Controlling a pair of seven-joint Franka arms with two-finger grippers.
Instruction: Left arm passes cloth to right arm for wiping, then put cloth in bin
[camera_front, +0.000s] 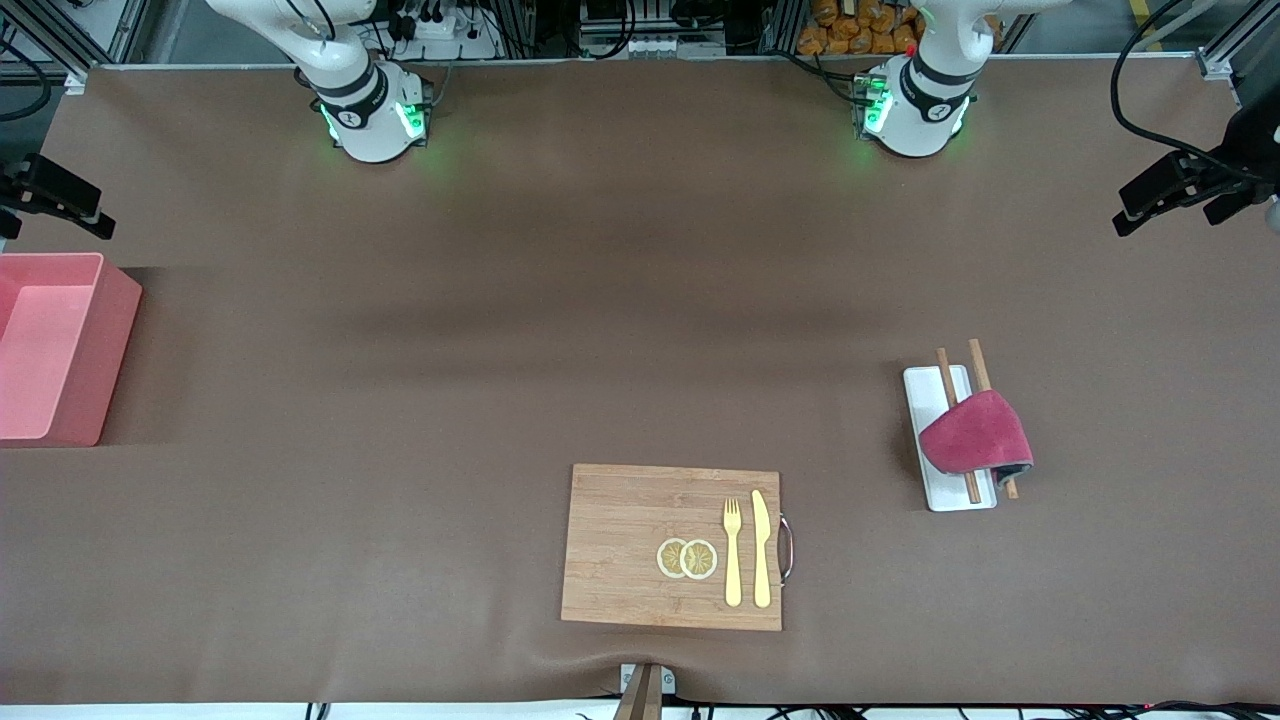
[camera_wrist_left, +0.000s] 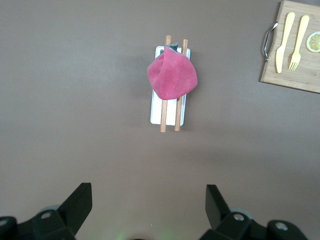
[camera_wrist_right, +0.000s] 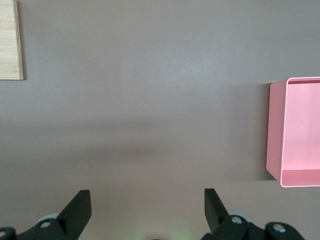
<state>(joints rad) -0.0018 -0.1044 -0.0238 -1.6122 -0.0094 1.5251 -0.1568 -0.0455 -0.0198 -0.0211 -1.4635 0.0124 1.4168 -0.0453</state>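
The crimson-pink cloth (camera_front: 975, 435) (camera_wrist_left: 172, 75) lies folded over two chopsticks (camera_front: 945, 372) on a flat white tray (camera_front: 932, 385), toward the left arm's end of the table. The pink bin (camera_front: 115, 345) (camera_wrist_right: 276, 130) stands at the table's edge at the right arm's end, and nothing shows inside it. My left gripper (camera_wrist_left: 148, 189) hangs open high over bare mat, apart from the cloth, holding nothing. My right gripper (camera_wrist_right: 146, 192) is also open and holds nothing, high over bare mat with the bin off to one side. The two arm bases and both grippers show in the front view.
A wooden cutting board (camera_front: 620, 540) with a metal handle lies nearer the front camera at mid-table. It carries two lemon slices (camera_front: 687, 558), a yellow fork (camera_front: 733, 555) and a yellow knife (camera_front: 762, 550). My black grippers hang over both table ends.
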